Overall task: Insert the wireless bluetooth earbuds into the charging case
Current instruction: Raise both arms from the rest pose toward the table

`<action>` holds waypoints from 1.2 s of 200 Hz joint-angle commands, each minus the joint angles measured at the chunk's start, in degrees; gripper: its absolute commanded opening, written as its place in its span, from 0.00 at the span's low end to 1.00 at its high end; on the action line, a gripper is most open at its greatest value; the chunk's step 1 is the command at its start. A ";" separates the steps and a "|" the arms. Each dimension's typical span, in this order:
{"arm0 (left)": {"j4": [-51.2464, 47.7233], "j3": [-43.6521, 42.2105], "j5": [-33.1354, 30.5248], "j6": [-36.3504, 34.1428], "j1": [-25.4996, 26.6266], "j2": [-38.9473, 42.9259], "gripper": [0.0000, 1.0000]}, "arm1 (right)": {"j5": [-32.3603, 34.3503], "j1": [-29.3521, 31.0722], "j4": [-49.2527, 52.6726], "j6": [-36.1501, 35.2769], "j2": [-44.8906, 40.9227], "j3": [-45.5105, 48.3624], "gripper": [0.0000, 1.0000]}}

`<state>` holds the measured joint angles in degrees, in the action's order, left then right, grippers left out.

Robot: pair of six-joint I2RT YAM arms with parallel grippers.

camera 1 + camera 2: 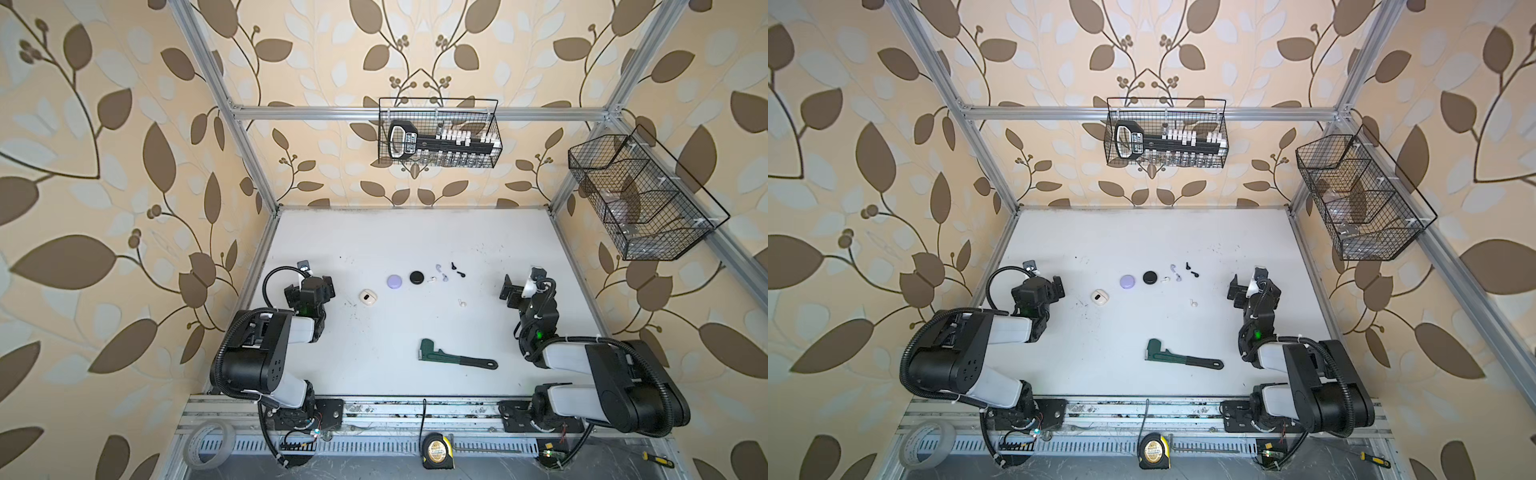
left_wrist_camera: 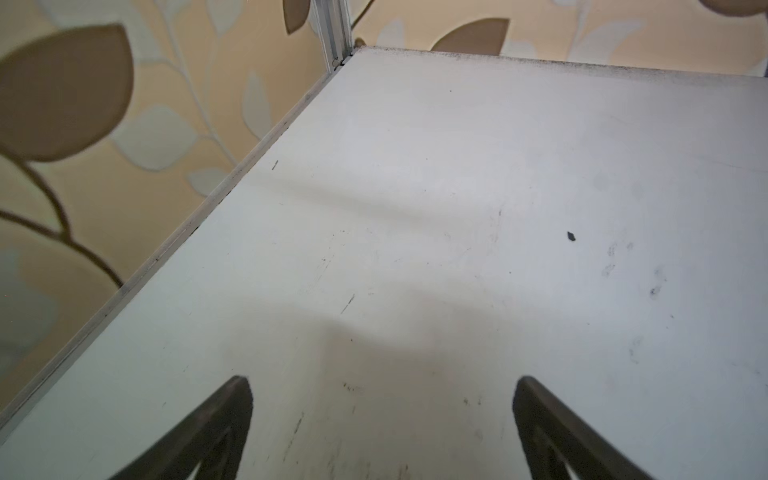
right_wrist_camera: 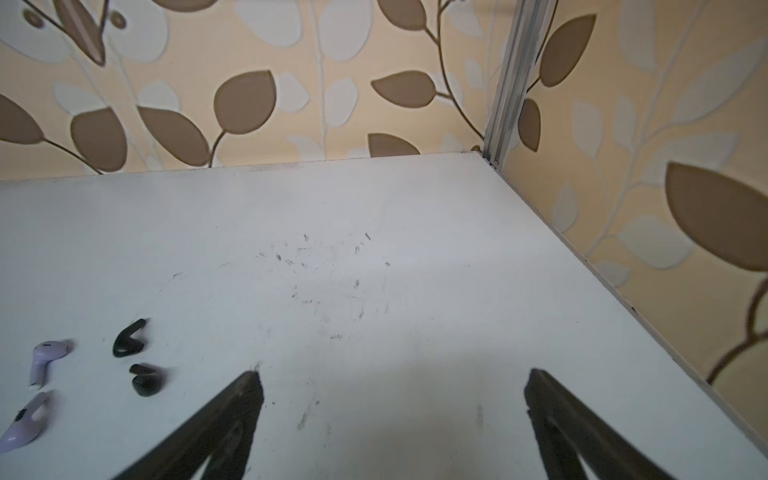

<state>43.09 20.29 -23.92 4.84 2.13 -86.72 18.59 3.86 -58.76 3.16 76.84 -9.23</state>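
White tabletop fills the lower middle of both top views, and on it I see three cases in a loose row left of centre. A cream-white charging case is lowest and furthest left, a lavender charging case sits up and to its right, and a black charging case is just beside that. All six buds lie loose on the surface to the right of the black case: a white earbud nearest it, two lavender earbuds next, two black earbuds furthest right, and a second white earbud apart and lower down. The left gripper has its jaws spread wide over bare table and holds nothing; in both top views it sits at the left side of the surface, well apart from the cases. The right gripper is likewise spread wide and empty (its wrist view catches the lavender and black buds at the lower left of the frame). A green pipe wrench lies below centre, between the two arms.
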 commanded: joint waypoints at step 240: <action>-21.09 8.29 -1.67 3.15 -0.44 13.24 0.99 | 3.85 -0.17 26.10 3.18 -17.57 -7.68 1.00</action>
<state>33.04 22.46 -23.42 5.43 2.15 -79.40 20.23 3.84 -42.92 3.73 64.88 -14.66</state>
